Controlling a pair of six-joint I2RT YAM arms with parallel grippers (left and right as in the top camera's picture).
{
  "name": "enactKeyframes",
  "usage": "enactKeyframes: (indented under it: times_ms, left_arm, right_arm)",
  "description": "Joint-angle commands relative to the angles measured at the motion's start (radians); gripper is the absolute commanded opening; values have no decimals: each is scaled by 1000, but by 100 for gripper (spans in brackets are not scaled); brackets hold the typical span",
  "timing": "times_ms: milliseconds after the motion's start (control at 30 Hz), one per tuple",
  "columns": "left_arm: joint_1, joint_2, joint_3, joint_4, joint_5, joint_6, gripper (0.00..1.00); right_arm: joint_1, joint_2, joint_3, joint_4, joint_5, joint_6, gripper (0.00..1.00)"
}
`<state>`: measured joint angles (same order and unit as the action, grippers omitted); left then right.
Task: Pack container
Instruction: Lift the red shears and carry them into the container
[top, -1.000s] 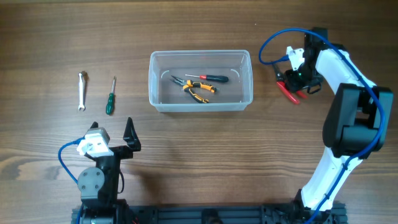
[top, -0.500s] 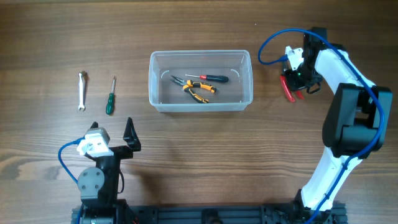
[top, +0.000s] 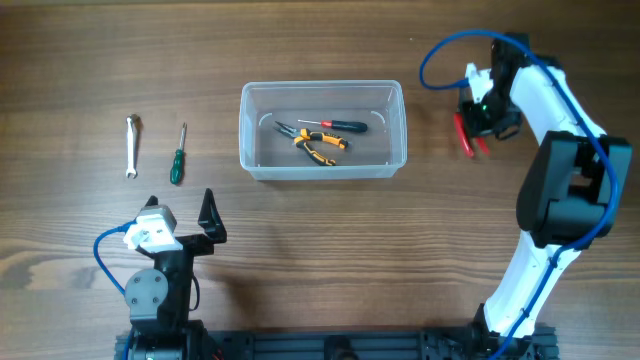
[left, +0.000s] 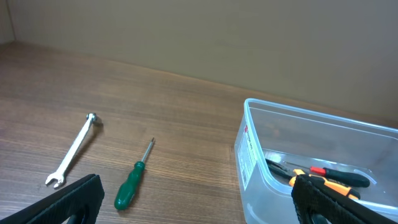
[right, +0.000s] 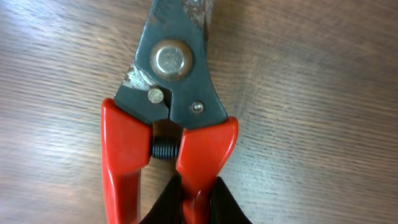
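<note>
Altogether, five tools and one container (top: 322, 88) show. The clear container sits in the middle of the table (top: 330, 240) and holds two tools: orange pliers (top: 320, 146) and a red-and-black screwdriver (top: 340, 125). Two more lie well to its left, a wrench (top: 131, 145) just beside a green screwdriver (top: 177, 158). The fifth, red cutters (right: 171, 81), is right of the container in the right gripper (right: 194, 199), jaws clamped on one red handle, that arm stretched toward the far side. The left gripper (top: 182, 212) is raised at the near edge, jaws spread wide and empty.
</note>
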<state>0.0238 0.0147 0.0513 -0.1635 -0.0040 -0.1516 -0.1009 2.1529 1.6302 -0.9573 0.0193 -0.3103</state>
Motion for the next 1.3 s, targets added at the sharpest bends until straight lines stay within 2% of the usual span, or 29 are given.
enactKeyframes:
  times_ms: [0,200,367,467,767,1267]
  left_arm:
    - [-6,-8,-6,4,-13,16,100]
    - [-6,-8,-6,4,-13,16,100]
    - [-6,-8,-6,4,-13,16,100]
    - [-6,-8,-6,4,-13,16,100]
    - [-6,-8,-6,4,-13,16,100]
    - [-6,-8,-6,4,-13,16,100]
  right_arm:
    - [6,5,170,-63,-90,3,5]
    - [64,-20,437,-219,-124,-111,4]
    - [206,-97,570,-272,-125,-224,4]
    - [320,-140,572,-273,-124,-296,4]
    - [608,-141,545,-322,-133,-354,4]
    - [645,-131,271,-127,-133,-367,4]
